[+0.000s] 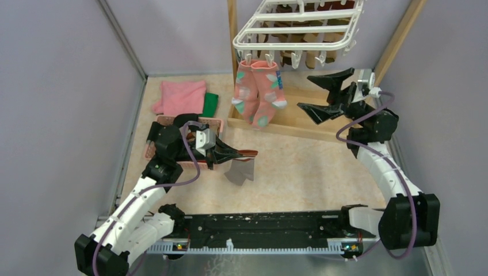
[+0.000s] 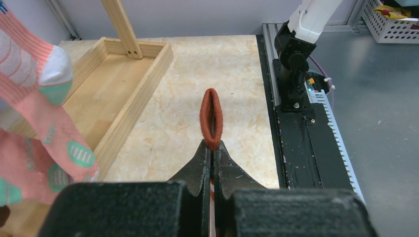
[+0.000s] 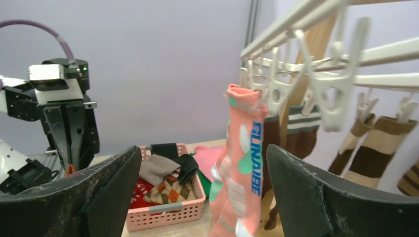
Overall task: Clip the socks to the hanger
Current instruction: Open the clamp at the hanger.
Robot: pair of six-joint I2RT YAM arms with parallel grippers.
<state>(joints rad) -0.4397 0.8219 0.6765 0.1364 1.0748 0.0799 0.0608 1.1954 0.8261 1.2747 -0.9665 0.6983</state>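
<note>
The white hanger [image 1: 299,26] hangs at the back, its clips [image 3: 336,98] dangling below. Two pink socks [image 1: 259,92] with teal patches hang clipped at its left end; the front one [image 3: 242,163] shows just past my right gripper. Brown-and-cream striped socks [image 3: 375,143] hang behind. My left gripper [image 1: 244,153] is shut on a grey sock [image 1: 240,171] by its brown-red cuff [image 2: 211,118], and the sock hangs above the table. My right gripper [image 1: 305,92] stands open to the right of the pink socks, its fingers [image 3: 291,187] wide apart with nothing between them.
A pink basket [image 1: 216,122] with several more socks [image 3: 168,187] sits under the left arm. A folded pink cloth [image 1: 181,96] and a green cloth [image 1: 210,103] lie behind it. A wooden tray frame [image 1: 299,123] with a post [image 1: 232,34] carries the hanger.
</note>
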